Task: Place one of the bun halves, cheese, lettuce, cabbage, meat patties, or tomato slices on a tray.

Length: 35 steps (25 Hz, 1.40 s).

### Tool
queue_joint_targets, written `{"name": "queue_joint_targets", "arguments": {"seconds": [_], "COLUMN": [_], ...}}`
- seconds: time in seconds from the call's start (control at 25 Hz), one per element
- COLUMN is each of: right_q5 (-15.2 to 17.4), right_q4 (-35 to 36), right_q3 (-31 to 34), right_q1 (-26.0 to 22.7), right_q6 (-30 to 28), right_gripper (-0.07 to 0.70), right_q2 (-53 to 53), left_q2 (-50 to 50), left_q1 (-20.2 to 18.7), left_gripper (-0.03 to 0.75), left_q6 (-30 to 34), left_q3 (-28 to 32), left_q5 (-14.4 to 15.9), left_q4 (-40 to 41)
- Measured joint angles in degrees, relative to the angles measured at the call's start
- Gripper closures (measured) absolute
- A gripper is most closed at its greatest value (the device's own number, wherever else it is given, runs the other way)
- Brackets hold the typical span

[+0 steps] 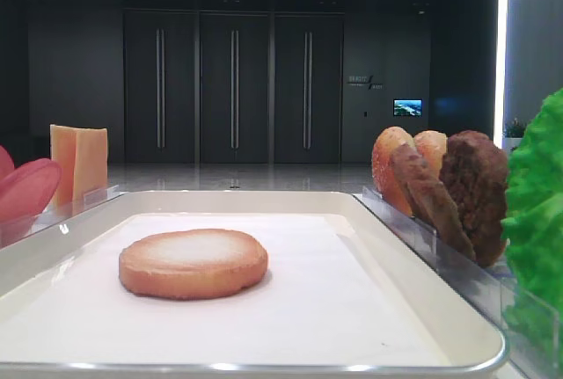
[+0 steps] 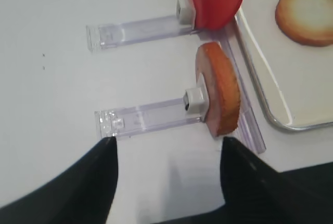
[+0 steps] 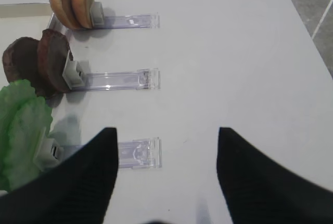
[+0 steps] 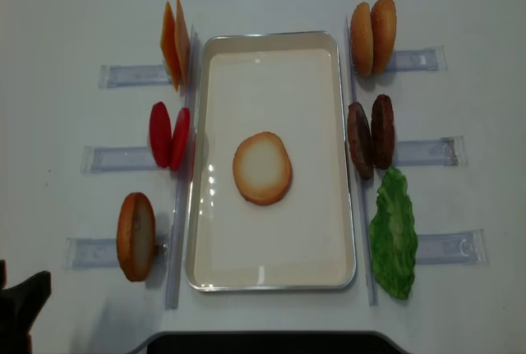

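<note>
A bun half (image 4: 262, 168) lies flat, pale face up, in the middle of the white tray (image 4: 271, 35). Another bun half (image 2: 221, 95) stands in a clear holder left of the tray. My left gripper (image 2: 166, 143) hovers open and empty just in front of that holder. Tomato slices (image 4: 168, 135) and cheese (image 4: 174, 43) stand further along the left side. On the right are two bun halves (image 4: 372, 35), meat patties (image 4: 371, 137) and lettuce (image 4: 393, 235). My right gripper (image 3: 166, 130) is open and empty over the bare table beside the lettuce holder (image 3: 138, 153). Cabbage is out of view.
Narrow clear plastic holders (image 4: 423, 60) stick out from both long sides of the tray. The white table's right edge (image 3: 307, 24) runs well away from the right-hand holders. A dark part of the left arm (image 4: 20, 305) shows at the table's near left corner.
</note>
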Motion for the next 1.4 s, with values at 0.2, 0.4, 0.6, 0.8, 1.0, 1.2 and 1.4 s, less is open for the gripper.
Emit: {"name": "queue_joint_targets", "arguments": {"seconds": [0.2, 0.4, 0.6, 0.8, 1.0, 1.2, 1.4], "right_q5": [0.0, 0.0, 0.0, 0.0, 0.0, 0.0, 0.0], "right_q4": [0.0, 0.0, 0.0, 0.0, 0.0, 0.0, 0.0], "right_q3": [0.0, 0.0, 0.0, 0.0, 0.0, 0.0, 0.0], "right_q1": [0.0, 0.0, 0.0, 0.0, 0.0, 0.0, 0.0], "right_q6": [0.0, 0.0, 0.0, 0.0, 0.0, 0.0, 0.0], "right_gripper": [0.23, 0.23, 0.23, 0.23, 0.23, 0.23, 0.23], "right_q2": [0.0, 0.0, 0.0, 0.0, 0.0, 0.0, 0.0], "left_q2": [-8.4, -11.4, -11.4, -11.4, -11.4, -11.4, -11.4], "left_q1": [0.0, 0.0, 0.0, 0.0, 3.4, 7.7, 7.9], "left_gripper": [0.244, 0.244, 0.244, 0.244, 0.244, 0.244, 0.244], "left_q6": [0.5, 1.6, 1.6, 1.9, 2.0, 2.0, 2.0], "left_q3": [0.0, 0.0, 0.0, 0.0, 0.0, 0.0, 0.0], "left_q5": [0.0, 0.1, 0.1, 0.1, 0.1, 0.1, 0.1], "left_q4": [-0.4, -1.0, -1.6, -1.6, -1.8, -1.8, -1.8]}}
